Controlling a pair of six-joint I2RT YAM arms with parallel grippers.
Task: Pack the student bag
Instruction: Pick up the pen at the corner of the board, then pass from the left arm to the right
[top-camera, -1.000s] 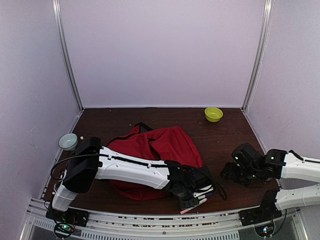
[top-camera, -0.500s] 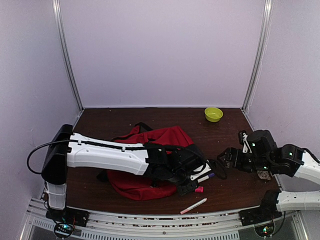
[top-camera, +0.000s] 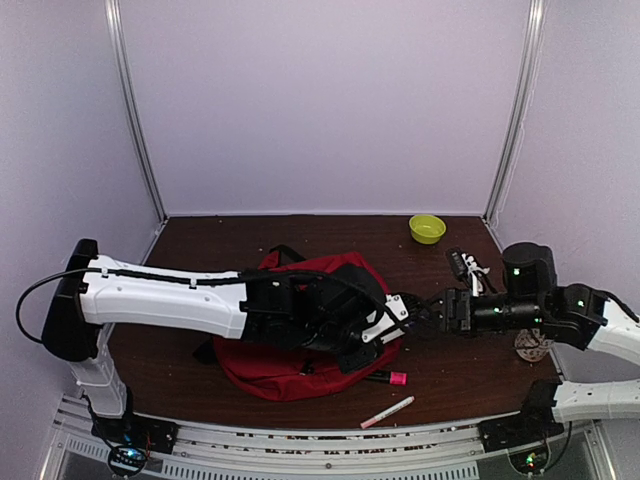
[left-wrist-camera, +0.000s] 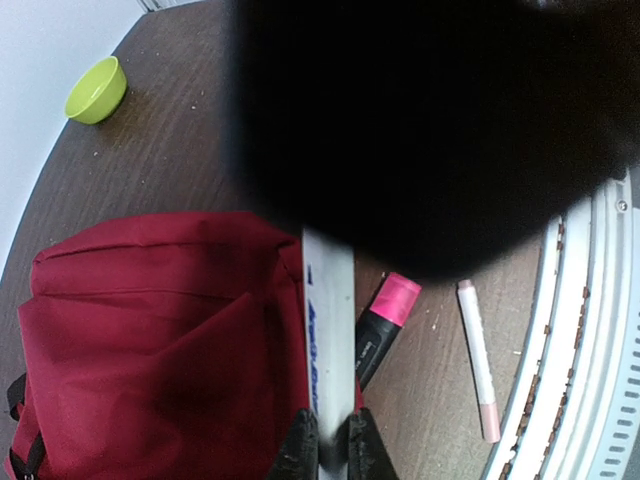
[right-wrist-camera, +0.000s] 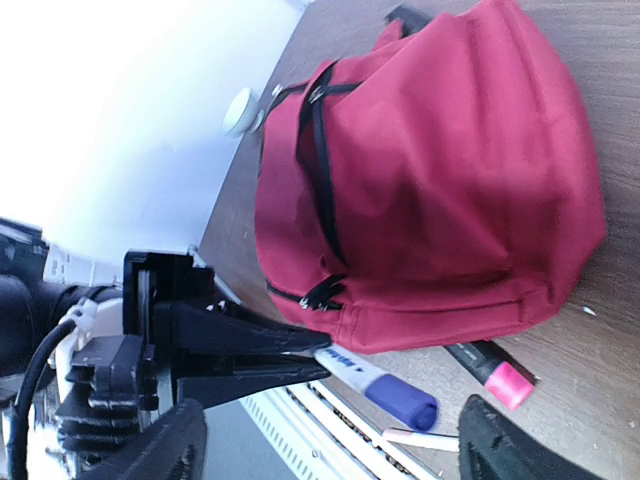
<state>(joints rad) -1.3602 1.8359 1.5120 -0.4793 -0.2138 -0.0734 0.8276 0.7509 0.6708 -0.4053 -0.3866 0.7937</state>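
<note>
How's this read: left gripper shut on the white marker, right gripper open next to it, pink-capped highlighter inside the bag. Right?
One thing is off. The highlighter is not inside the bag; it lies on the table beside the bag, as the top view shows. The rest holds: the left gripper is shut on the white marker, and the right gripper is open next to it.

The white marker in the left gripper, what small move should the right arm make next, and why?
Probably ease the right gripper forward and close on the blue cap. The left gripper is shut on the white marker, its capped end pointing out between the right's open jaws.
</note>
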